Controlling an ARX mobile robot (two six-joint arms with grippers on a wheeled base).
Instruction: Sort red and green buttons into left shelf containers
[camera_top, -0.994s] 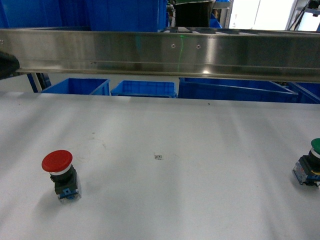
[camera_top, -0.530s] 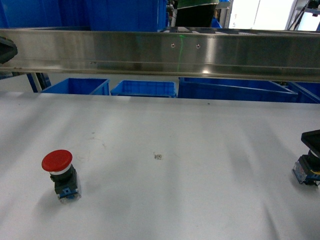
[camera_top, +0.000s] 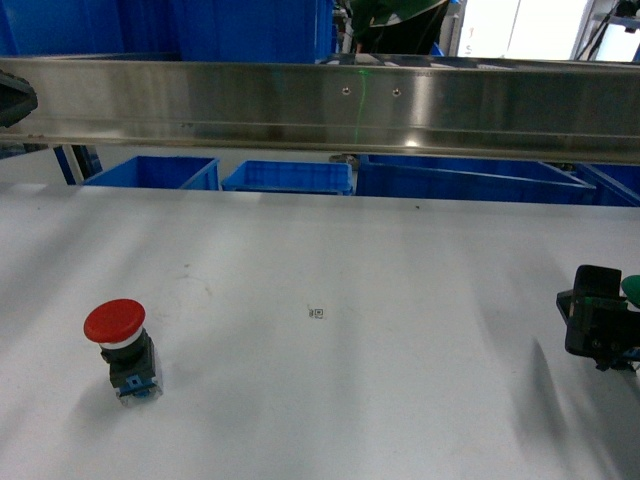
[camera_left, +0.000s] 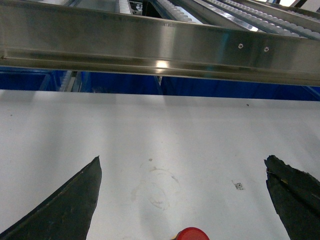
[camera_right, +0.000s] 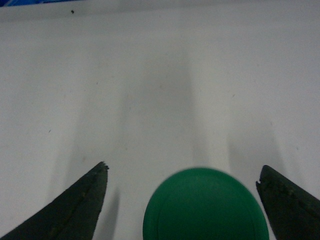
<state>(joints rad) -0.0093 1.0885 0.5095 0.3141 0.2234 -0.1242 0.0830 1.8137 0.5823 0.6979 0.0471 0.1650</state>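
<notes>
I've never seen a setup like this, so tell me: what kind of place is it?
Probably a factory or warehouse sorting station: a brushed steel shelf rail spans a plain white worktable, large blue plastic tubs sit behind, and a red mushroom-cap push-button awaits sorting.

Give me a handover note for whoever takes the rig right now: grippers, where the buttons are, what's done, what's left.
Right gripper: open, straddling the green button, not closed on it.
Left gripper: open, empty, above the table with the red button just at the bottom of its wrist view.
Red button: upright on the table, left side of the head view. Green button: at the right edge, mostly hidden by the right gripper.
Blue tubs: behind the table under the steel rail.
Done: nothing sorted.
Left: grasp green, bin it, then red.
</notes>
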